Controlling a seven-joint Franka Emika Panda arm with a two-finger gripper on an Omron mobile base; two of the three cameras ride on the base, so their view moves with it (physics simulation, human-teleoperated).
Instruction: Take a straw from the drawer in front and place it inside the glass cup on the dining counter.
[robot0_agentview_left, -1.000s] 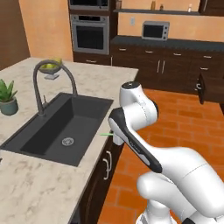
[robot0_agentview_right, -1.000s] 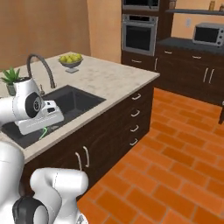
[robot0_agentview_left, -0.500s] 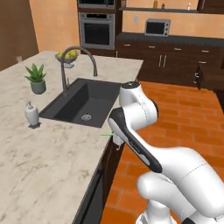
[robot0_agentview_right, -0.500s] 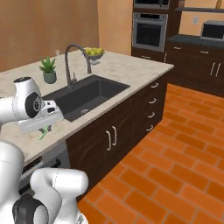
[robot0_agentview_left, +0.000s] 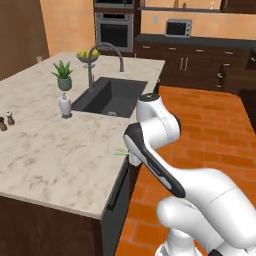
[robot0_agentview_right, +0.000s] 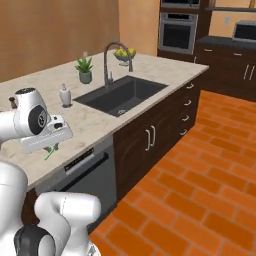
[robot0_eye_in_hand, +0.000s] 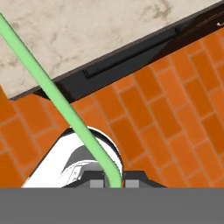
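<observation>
claw: the gripper is clamped on the straw, pinching it at its low end, so the long green shaft sticks out ahead of the fingers.
straw: in the hand view it runs up and away from the fingers, across the brick floor and over the counter edge. In the left base view its tip pokes out just beside that edge, over the stone.
counter: beige marbled top with the sink set in it. Beyond the sink stands the fruit bowl; beside the sink stand a plant and a soap bottle.
cup: I cannot make out the glass on the counter from these views, so its place has yet to be found.
step in hand: carrying the straw along the counter towards the cup, as I judge it.
doing it well: keep the pinch firm, since a thin straw gripped at one end can swing or slip. Keep the shaft above the counter top so the free end does not catch the edge. Once the cup shows, bring the free end over its mouth, tip the straw nearer upright and lower it before letting go.
risk: released aslant, the long straw could tip a short cup or fall out.
</observation>
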